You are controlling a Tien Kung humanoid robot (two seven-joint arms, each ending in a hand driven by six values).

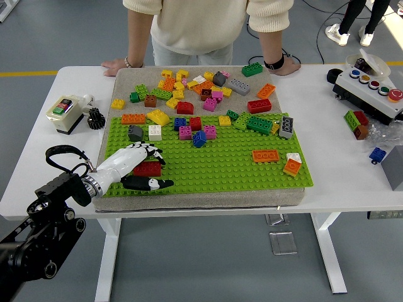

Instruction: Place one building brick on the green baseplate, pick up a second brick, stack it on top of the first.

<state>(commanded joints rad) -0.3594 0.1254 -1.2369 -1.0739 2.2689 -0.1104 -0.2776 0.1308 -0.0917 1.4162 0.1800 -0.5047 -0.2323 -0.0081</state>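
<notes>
The green baseplate [208, 160] lies on a grey pad in the middle of the table. My left hand [140, 168] rests on its near left corner, fingers and thumb open around a red brick [147, 168] that sits on the plate. Several bricks stand on the plate: a grey one [135, 133], a white one [155, 132], a blue one [199, 138], an orange one [266, 155]. A loose pile of coloured bricks [195, 88] lies on the pad behind the plate. My right hand is out of view.
A person stands at the far side with both hands on the table edge [115, 65]. A button box [63, 112] sits at the left. A control box [371, 88] and loose bricks [357, 123] are at the right.
</notes>
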